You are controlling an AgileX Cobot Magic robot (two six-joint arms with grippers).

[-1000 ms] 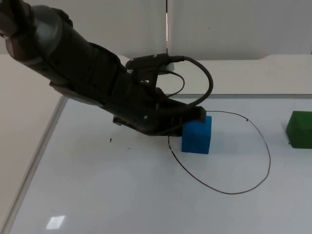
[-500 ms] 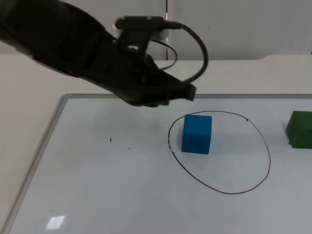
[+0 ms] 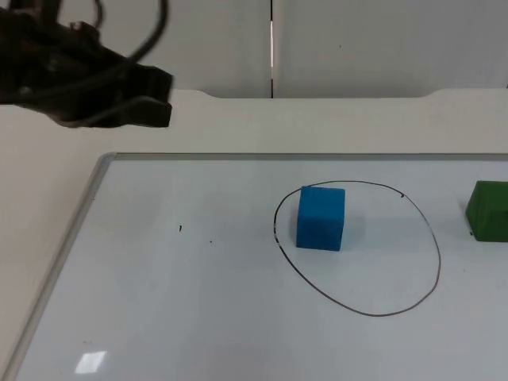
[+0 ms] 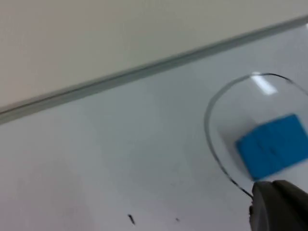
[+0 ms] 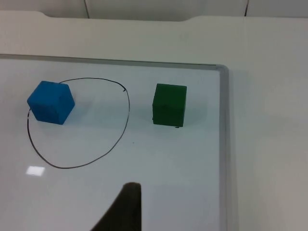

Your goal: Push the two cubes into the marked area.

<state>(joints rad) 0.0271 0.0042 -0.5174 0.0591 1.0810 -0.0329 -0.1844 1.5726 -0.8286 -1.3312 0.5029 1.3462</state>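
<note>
Blue cube (image 3: 321, 217) inside ring's (image 3: 413, 302) left edge; green cube (image 3: 488, 210) outside; left pincer (image 3: 155, 99) shut.

A white table (image 3: 238, 119) runs far to a grey wall (image 3: 381, 40) with a dark vertical seam (image 3: 271, 48). On the table lies a whiteboard (image 3: 198, 317) with a pale metal frame (image 3: 79, 214). A light glare (image 3: 90, 362) shows near left.

1 blue cube (image 3: 321, 217); 1 green cube (image 5: 169, 104)
</note>
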